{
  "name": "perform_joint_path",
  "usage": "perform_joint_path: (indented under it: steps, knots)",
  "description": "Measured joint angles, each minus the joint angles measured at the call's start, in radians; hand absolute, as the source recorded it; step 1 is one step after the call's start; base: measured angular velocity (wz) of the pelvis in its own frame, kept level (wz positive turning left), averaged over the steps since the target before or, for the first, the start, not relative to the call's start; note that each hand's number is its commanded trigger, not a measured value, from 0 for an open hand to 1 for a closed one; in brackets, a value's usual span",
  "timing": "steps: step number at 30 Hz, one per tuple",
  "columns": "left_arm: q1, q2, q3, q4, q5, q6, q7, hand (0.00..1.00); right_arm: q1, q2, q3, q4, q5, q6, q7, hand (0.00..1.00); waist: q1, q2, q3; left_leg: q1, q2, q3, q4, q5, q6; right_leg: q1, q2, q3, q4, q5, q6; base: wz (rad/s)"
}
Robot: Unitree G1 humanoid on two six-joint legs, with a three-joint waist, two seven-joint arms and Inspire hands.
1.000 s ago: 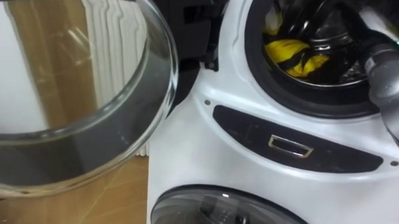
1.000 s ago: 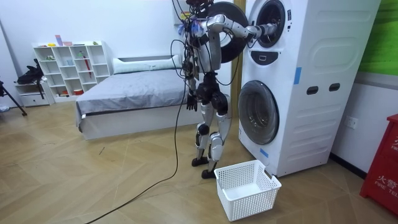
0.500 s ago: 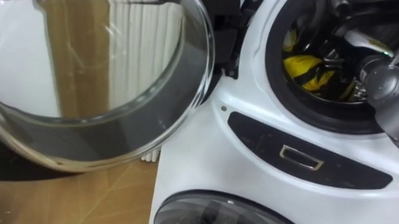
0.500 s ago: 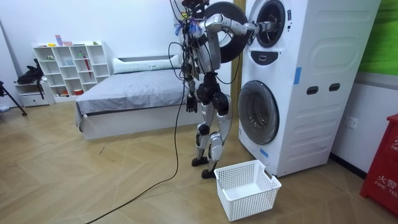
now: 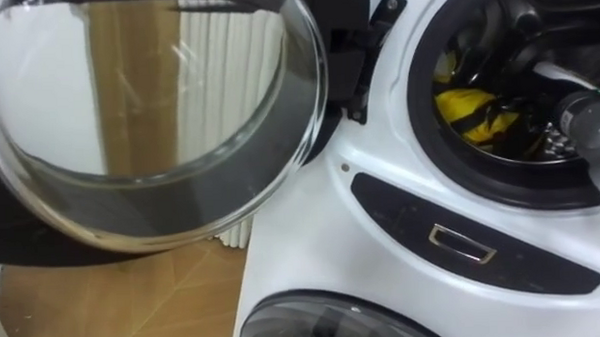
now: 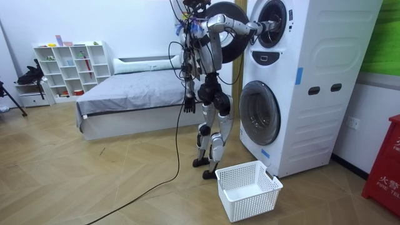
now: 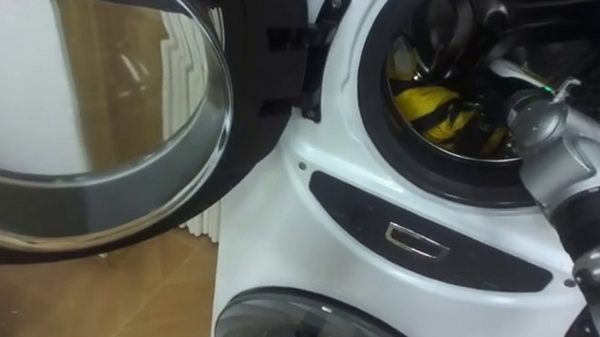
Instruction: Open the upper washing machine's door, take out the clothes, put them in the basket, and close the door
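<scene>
A yellow and black cloth [image 5: 473, 112] lies in the drum of the upper washing machine [image 6: 294, 37], low at the opening's left side. My right arm reaches in from the right, and my right hand [image 7: 523, 121] is inside the drum beside the cloth, its far end lost in the dark. I cannot see whether it touches the cloth. In the room view I stand upright in front of the stacked machines, with my left hand [image 6: 187, 105] hanging open at my side.
The upper machine's round glass door [image 5: 148, 114] is swung wide open to my left. Below the opening is a dark control panel [image 5: 463, 245], then the lower machine's shut door [image 5: 326, 328]. A white basket [image 6: 248, 187] stands on the floor by my feet. A bed [image 6: 125, 94] is behind me.
The eye view has shifted, so door and drum sit further right. My right arm stays in the drum, with less forearm in view. The cloth lies as before.
</scene>
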Motion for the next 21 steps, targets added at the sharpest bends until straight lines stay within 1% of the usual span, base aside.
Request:
perform_joint_path:
  steps: [3, 7, 9, 11, 16, 18, 19, 21]
  knots:
    - [-0.003, 0.003, -0.004, 0.0, -0.001, 0.001, 0.0, 0.0, 0.0, -0.014, 0.0, 0.0, 0.014, -0.001, -0.002, 1.0, 0.009, 0.012, -0.0005, 0.0, 0.0, -0.002, 0.0, 0.001, 0.0, 0.001, -0.001, -0.001, 0.0, 0.0, 0.0, 0.0]
    - [-0.004, 0.004, -0.016, 0.001, -0.004, -0.001, 0.0, 0.0, 0.001, -0.014, 0.002, 0.001, 0.039, -0.009, -0.004, 1.0, 0.007, 0.012, -0.0005, 0.001, -0.001, -0.002, 0.0, 0.001, -0.002, 0.002, 0.0, -0.001, 0.0, 0.0, 0.0, 0.0]
    - [-0.009, 0.004, -0.023, 0.001, -0.004, -0.016, 0.0, 0.0, 0.001, -0.014, 0.002, 0.002, 0.063, -0.021, -0.012, 1.0, 0.006, 0.012, -0.0005, 0.001, -0.001, -0.002, 0.0, 0.002, -0.003, 0.002, 0.001, -0.001, 0.0, 0.0, 0.0, 0.0]
    - [-0.015, 0.004, -0.023, 0.003, -0.004, -0.024, 0.0, 0.0, 0.002, -0.014, 0.0, -0.001, 0.08, -0.023, -0.015, 1.0, 0.003, 0.012, -0.0005, 0.001, 0.0, -0.001, 0.0, 0.002, -0.004, 0.002, 0.001, 0.0, 0.0, 0.0, 0.0, 0.0]
    - [-0.027, 0.002, -0.023, 0.007, -0.004, -0.03, 0.0, 0.0, 0.052, -0.013, -0.048, -0.101, 0.092, -0.024, -0.027, 1.0, 0.003, 0.008, -0.0027, -0.008, 0.004, 0.024, -0.001, 0.001, -0.005, -0.016, 0.003, 0.019, 0.002, 0.0, -0.001, -0.12]
    - [-0.027, 0.001, -0.022, 0.003, -0.004, -0.043, 0.0, 0.0, 0.085, -0.012, -0.079, -0.164, 0.095, -0.024, -0.037, 1.0, -0.005, 0.005, -0.0051, -0.014, 0.004, 0.031, -0.002, 0.001, -0.004, -0.024, 0.003, 0.026, 0.002, 0.0, -0.001, -0.08]
    - [-0.025, 0.001, -0.022, 0.001, -0.005, -0.046, 0.0, 0.0, 0.091, -0.012, -0.082, -0.174, 0.103, -0.023, -0.041, 1.0, -0.007, 0.004, -0.0056, -0.014, 0.004, 0.033, -0.002, 0.001, -0.003, -0.025, 0.003, 0.027, 0.002, 0.0, -0.001, -0.05]
    - [-0.023, 0.002, -0.022, -0.002, -0.029, -0.058, 0.007, 0.0, 0.114, -0.013, -0.081, -0.239, 0.138, -0.02, -0.066, 1.0, -0.018, 0.005, -0.0061, -0.014, 0.005, 0.047, -0.001, 0.0, -0.002, -0.033, 0.005, 0.046, 0.002, 0.001, -0.001, -0.16]
